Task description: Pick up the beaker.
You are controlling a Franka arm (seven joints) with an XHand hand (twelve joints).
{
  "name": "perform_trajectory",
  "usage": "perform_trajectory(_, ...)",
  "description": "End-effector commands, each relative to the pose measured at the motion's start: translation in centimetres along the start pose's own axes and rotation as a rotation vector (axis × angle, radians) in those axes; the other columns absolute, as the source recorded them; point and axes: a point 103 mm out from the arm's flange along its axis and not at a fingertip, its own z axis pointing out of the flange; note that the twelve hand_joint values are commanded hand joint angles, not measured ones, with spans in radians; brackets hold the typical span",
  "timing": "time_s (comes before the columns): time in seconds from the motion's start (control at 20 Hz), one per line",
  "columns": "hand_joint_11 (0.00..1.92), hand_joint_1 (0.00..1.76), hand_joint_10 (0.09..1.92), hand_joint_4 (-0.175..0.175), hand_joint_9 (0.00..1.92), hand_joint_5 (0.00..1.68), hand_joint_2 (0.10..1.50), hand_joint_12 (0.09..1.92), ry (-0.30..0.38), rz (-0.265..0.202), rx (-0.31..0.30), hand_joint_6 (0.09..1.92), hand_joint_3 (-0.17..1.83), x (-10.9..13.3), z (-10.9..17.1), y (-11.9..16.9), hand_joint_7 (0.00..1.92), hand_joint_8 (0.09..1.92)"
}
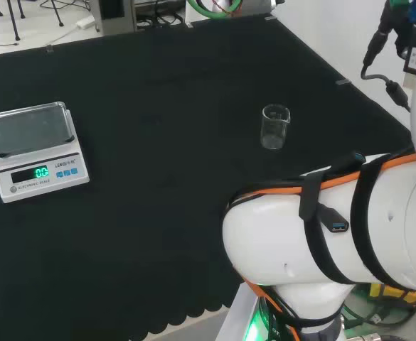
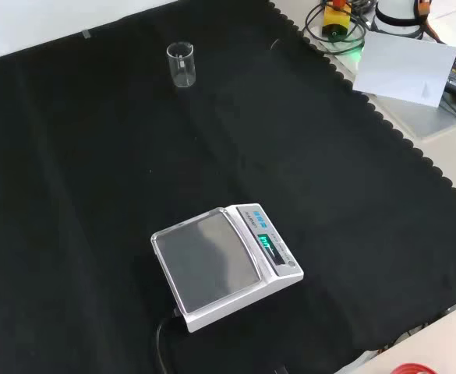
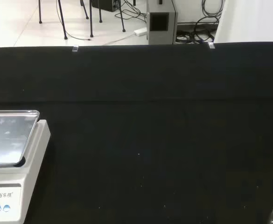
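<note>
Head view: beaker upright on cloth; scale well apart.

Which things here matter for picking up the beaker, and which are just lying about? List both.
For the job:
- small clear glass beaker, upright and empty on the black cloth

Lying about:
- white digital scale with a metal pan, standing apart from the beaker
- sheet of white paper off the cloth

White scale with steel pan, on black cloth
</note>
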Motion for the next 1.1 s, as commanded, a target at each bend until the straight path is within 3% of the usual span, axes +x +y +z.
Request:
perform_trajectory(0.05, 0.00, 0.46, 0.88, 0.005, 0.16, 0.11, 0.70, 1.53, -0.036, 0.124, -0.096, 0.09, 0.09, -8.9, -11.2, -8.7, 0.19, 0.45)
perform_trajectory(0.2, 0.00, 0.47, 0.87, 0.009, 0.18, 0.14, 0.74, 1.55, -0.040, 0.126, -0.104, 0.09, 0.08, -9.8, -12.3, -9.5, 0.18, 0.60)
perform_trajectory(0.4, 0.00, 0.47, 0.87, 0.009, 0.19, 0.14, 0.74, 1.55, -0.055, 0.147, -0.101, 0.09, 0.08, -9.6, -11.6, -8.7, 0.18, 0.63)
perform_trajectory(0.45, 0.00, 0.47, 0.87, 0.009, 0.19, 0.14, 0.74, 1.55, -0.036, 0.154, -0.127, 0.09, 0.08, -9.6, -11.3, -8.5, 0.18, 0.63)
perform_trajectory(0.65, 0.00, 0.48, 0.87, 0.009, 0.19, 0.14, 0.74, 1.55, -0.055, 0.164, -0.077, 0.09, 0.08, -10.1, -6.2, -5.3, 0.17, 0.64)
perform_trajectory(0.8, 0.00, 0.49, 0.87, 0.008, 0.19, 0.13, 0.74, 1.55, -0.021, 0.179, -0.044, 0.09, 0.07, -10.9, -2.5, -3.1, 0.17, 0.64)
perform_trajectory(0.95, 0.00, 0.49, 0.87, 0.008, 0.19, 0.13, 0.74, 1.55, 0.007, 0.197, -0.016, 0.09, 0.07, -12.5, 3.4, 0.0, 0.16, 0.64)
perform_trajectory(1.1, 0.00, 0.49, 0.87, 0.008, 0.19, 0.13, 0.74, 1.54, 0.030, 0.227, -0.014, 0.09, 0.07, -13.4, 6.8, 1.6, 0.15, 0.64)
